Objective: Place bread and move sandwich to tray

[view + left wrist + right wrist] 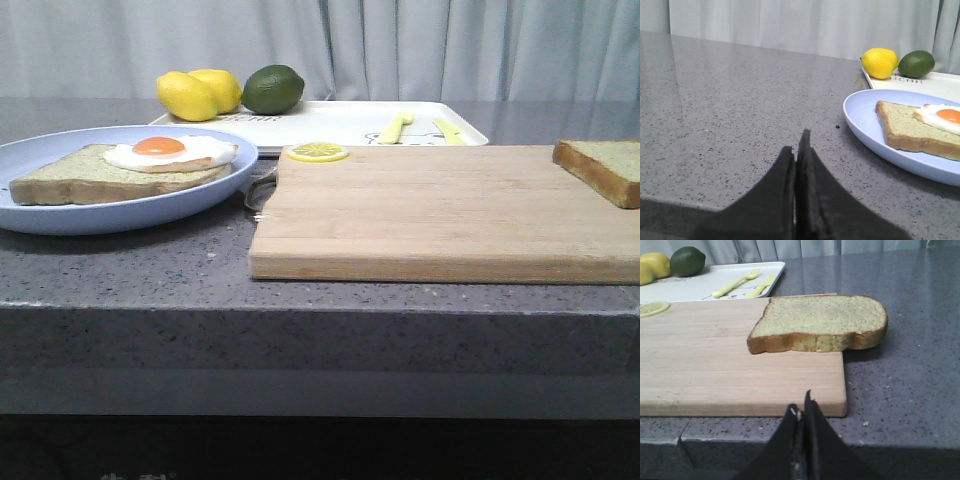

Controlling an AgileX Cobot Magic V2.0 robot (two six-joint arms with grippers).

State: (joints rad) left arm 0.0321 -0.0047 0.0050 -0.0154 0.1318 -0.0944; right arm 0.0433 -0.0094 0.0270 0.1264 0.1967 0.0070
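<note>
The grey speckled tabletop (150,270) carries everything. On it, a light wooden cutting board (430,215) lies at centre and right, near the front edge. Behind the board sits the cream-white tray (340,125) with yellow cutlery on it, bare in the middle. To the left of the board rests a round pale blue plate (110,215), its rim just beside the board's corner.

On the plate lies a flat slice of toast (90,178) with a fried egg (170,152) on top, uncovered, so the sandwich is not yet assembled. The bread (822,322), a thick slice, lies on the far right corner of the cutting board, part of it overhanging the board's edge.

Two lemons (198,94) and an avocado (272,88) sit at the tray's back left corner. A lemon slice (318,152) lies on the board's rear edge.

The left claw (796,155) is closed and empty, low over bare tabletop left of the plate. The right claw (802,412) is likewise closed and empty, just off the board's near edge, facing the bread.
</note>
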